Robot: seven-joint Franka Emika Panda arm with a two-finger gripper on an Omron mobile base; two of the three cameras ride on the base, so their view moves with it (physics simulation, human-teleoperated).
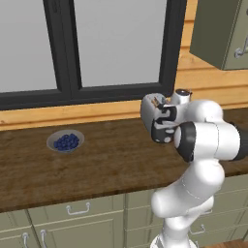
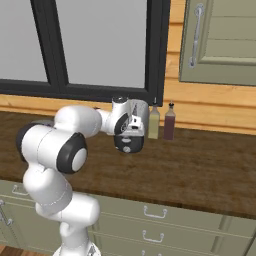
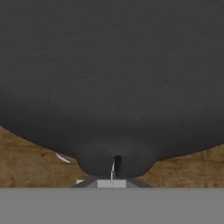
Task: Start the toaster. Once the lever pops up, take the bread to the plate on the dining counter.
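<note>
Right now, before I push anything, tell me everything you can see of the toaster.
In the hand view the toaster is very close: a dark grey, matte, smoothly rounded body. A rounded bulge at its lower edge has a narrow vertical slot with a thin pale piece in it. It stands on the brown wooden counter. The shut tool sits right at that bulge; contact cannot be confirmed.

Kitchen: wood counter (image 1: 97,164), drawer cabinets (image 2: 165,220).
</note>
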